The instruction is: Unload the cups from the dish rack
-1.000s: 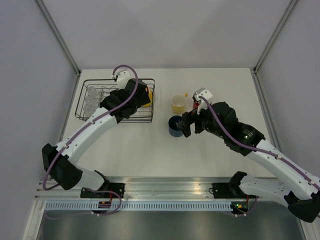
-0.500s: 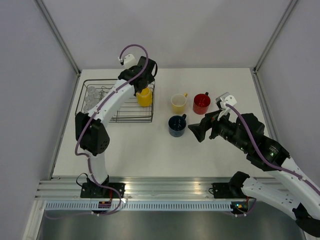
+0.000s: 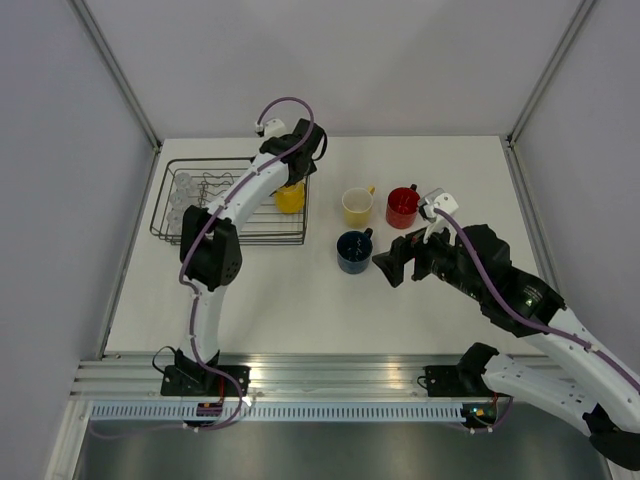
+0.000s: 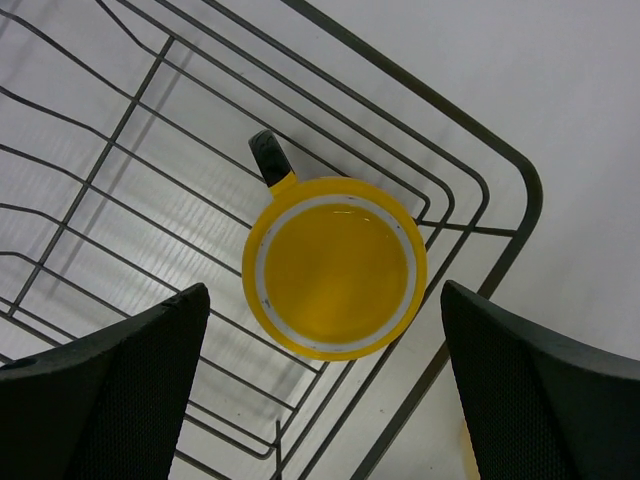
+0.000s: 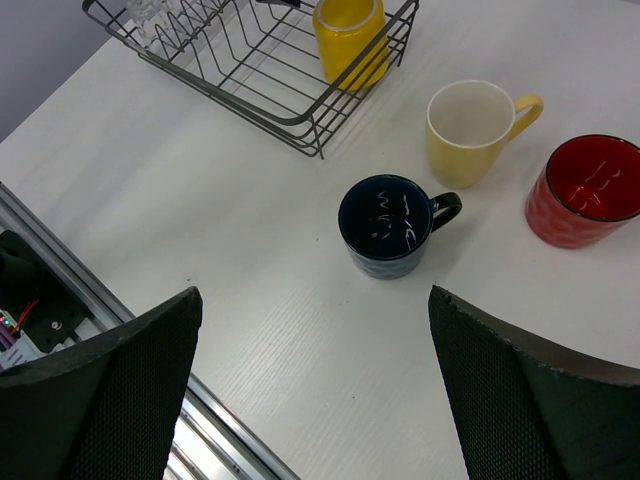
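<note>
The black wire dish rack (image 3: 163, 222) stands at the back left. A bright yellow mug (image 3: 290, 198) is upside down in its right corner, and clear glass tumblers (image 3: 182, 194) are at its left end. My left gripper (image 3: 294, 172) hovers open straight above the yellow mug (image 4: 335, 265), its fingers (image 4: 140, 385) well apart and clear of it. On the table stand a cream mug (image 3: 357, 207), a red mug (image 3: 402, 207) and a dark blue mug (image 3: 352, 251). My right gripper (image 3: 392, 266) is open and empty, just right of the dark blue mug (image 5: 385, 225).
The rack's corner wire (image 4: 520, 175) runs close beside the yellow mug. An aluminium rail (image 5: 70, 300) lines the table's near edge. Grey walls enclose the table at the back and both sides.
My left arm came lower over the yellow mug at the rack's right corner. My right gripper drew back from the dark blue mug, which stays on the table.
</note>
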